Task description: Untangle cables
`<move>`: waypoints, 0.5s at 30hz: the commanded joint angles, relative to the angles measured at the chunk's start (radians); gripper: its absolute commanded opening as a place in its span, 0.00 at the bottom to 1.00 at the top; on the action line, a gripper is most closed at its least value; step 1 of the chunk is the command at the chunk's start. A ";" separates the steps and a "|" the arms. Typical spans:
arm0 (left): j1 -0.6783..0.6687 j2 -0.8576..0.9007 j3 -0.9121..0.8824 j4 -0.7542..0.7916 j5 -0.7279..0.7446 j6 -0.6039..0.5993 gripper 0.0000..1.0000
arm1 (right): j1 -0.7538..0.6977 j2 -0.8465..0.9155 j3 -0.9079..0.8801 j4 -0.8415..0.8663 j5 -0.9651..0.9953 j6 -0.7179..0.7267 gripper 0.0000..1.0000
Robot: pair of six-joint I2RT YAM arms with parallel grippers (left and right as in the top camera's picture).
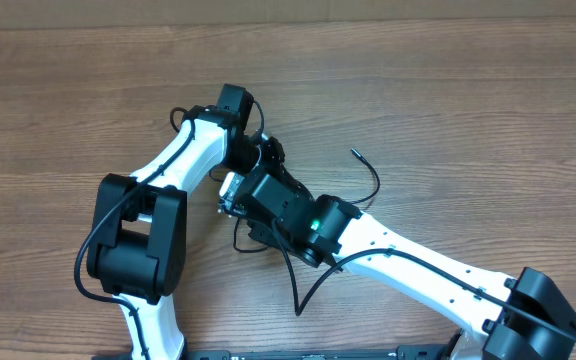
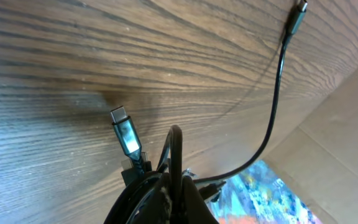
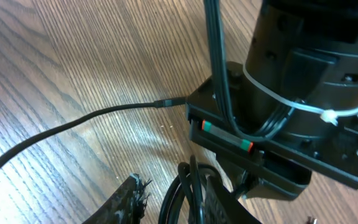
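two arms meeting at the middle of the wooden worktop; left gripper closed tight on the bunched black cables, a usb plug sticking out beside it; right gripper partly open, a cable loop between its fingers, one cord trailing toward the near edge

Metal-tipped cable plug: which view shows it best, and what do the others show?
The left wrist view: the plug is close and sharp, its metal tip standing clear against the table. Overhead, it cannot be picked out among the arms. The right wrist view shows cable loops but no metal tip.
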 commanded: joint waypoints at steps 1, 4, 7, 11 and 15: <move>0.005 0.010 0.013 -0.005 0.052 -0.021 0.04 | 0.009 0.038 -0.010 0.006 0.013 -0.041 0.31; 0.005 0.010 0.013 -0.002 0.052 -0.021 0.04 | 0.009 0.069 -0.010 0.003 0.014 -0.042 0.31; 0.005 0.010 0.013 -0.001 0.052 -0.021 0.04 | 0.009 0.082 -0.010 0.003 0.014 -0.042 0.31; 0.005 0.010 0.013 -0.001 0.052 -0.021 0.04 | 0.009 0.085 -0.010 -0.010 0.013 -0.038 0.30; 0.007 0.010 0.013 -0.002 0.053 -0.021 0.04 | 0.009 0.085 -0.010 -0.048 0.013 -0.037 0.30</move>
